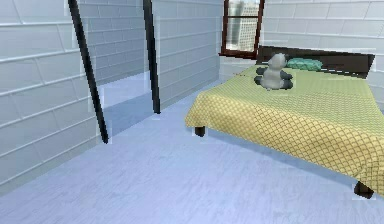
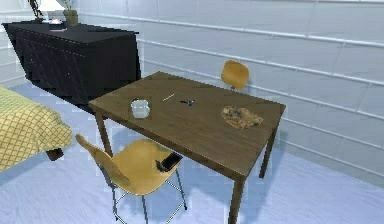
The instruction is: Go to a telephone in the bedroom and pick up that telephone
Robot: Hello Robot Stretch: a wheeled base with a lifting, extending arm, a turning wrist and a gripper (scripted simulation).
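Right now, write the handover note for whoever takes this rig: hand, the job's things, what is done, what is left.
Hand: state unknown.
Things: a small dark flat thing lies on the seat of the near yellow chair, beside the wooden table; it may be the telephone. Another small dark thing lies on the tabletop.
Done: the robot is in the bedroom, with the bed ahead.
Left: settle which one is the telephone, drive up to it, pick it up.

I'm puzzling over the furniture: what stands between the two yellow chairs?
The wooden table, seen in the arm side view: the near chair sits at its front edge, the far chair beyond its back edge, toward the wall.
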